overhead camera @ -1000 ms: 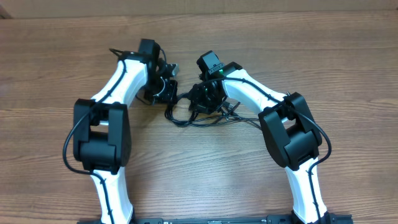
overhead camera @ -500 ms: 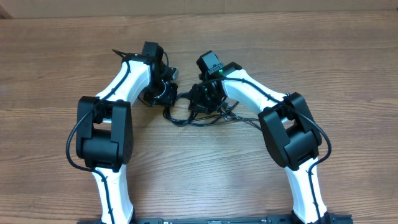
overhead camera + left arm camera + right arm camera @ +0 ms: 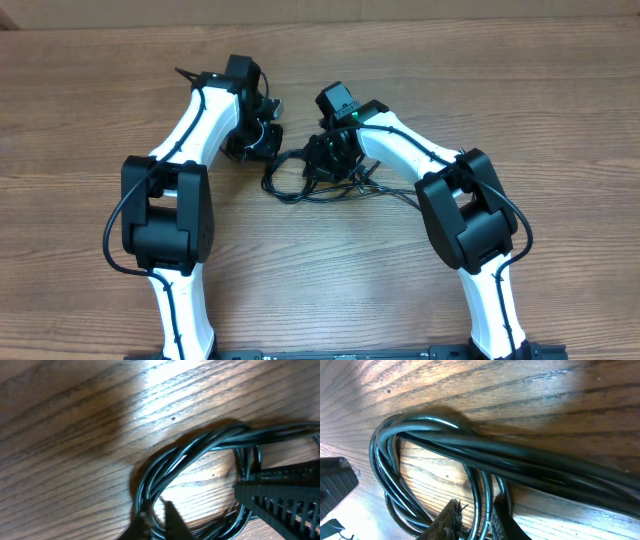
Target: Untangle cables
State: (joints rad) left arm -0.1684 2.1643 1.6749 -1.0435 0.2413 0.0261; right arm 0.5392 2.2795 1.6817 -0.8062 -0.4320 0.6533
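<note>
Black cables (image 3: 520,460) lie looped together on the wooden worktop (image 3: 330,290), left of centre between two robot arms. The left hand (image 3: 155,510) is narrow but empty, just above the tangle's left side. The right hand (image 3: 477,510) is a little wider open, with strands running between its fingers. The hands are not drawing the loops apart. No brand, label or writing is legible.

Left hand (image 3: 157,522) and right hand (image 3: 477,519) face each other, both nearly closed.
</note>
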